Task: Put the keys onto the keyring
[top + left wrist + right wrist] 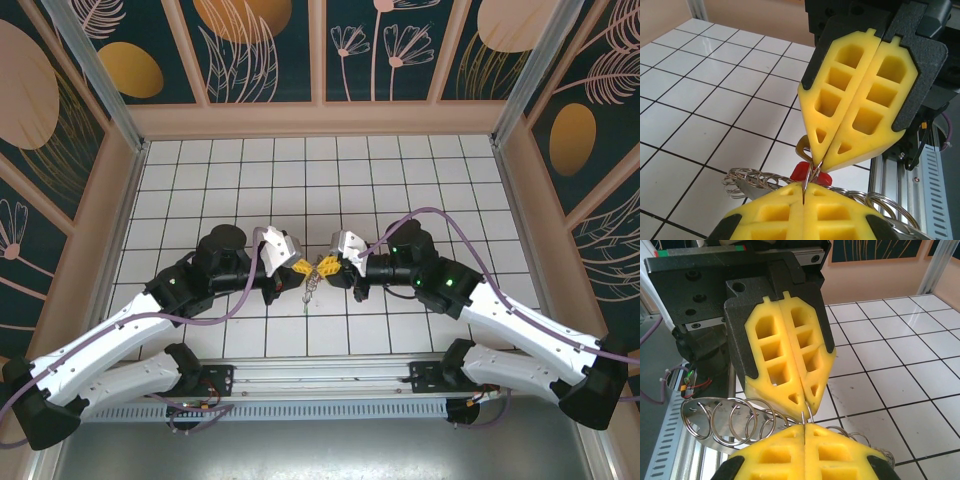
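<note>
Grippers: two, left gripper (302,267), right gripper (328,267), both pinching one wire loop (807,416).
Red key (809,172): one, mostly hidden.
Rings (735,421): I can't count them.

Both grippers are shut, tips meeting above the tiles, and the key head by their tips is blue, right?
Not blue: the key head is red, as the left wrist view shows. The left gripper and right gripper are indeed shut, tips meeting above the tiles.
</note>
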`<action>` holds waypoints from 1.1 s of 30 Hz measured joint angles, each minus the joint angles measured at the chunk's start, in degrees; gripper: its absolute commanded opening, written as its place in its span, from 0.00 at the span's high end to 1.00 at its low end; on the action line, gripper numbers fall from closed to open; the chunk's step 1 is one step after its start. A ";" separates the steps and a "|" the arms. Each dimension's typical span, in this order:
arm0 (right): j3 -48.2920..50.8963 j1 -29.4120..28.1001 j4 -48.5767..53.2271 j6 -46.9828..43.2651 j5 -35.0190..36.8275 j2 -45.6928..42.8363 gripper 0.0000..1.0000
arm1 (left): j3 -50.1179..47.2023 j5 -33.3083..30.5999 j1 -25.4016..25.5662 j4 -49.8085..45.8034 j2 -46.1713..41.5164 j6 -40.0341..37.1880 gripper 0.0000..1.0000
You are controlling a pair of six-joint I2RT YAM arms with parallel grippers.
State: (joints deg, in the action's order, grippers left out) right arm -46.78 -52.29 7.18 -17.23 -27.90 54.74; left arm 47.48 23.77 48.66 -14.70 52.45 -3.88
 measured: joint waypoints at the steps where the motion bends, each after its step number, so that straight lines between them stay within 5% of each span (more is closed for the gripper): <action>1: 0.00 0.00 -0.07 0.00 0.00 0.00 1.00 | 0.00 0.00 0.00 0.02 0.00 0.00 1.00; 33: 1.84 -0.57 -4.48 4.33 2.89 -1.14 1.00 | 0.00 0.00 -0.02 0.72 0.02 0.00 1.00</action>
State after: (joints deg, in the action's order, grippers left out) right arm -44.95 -52.86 2.70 -12.91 -25.02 53.60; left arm 47.48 23.77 48.64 -13.98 52.47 -3.88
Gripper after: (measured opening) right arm 0.059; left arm 0.047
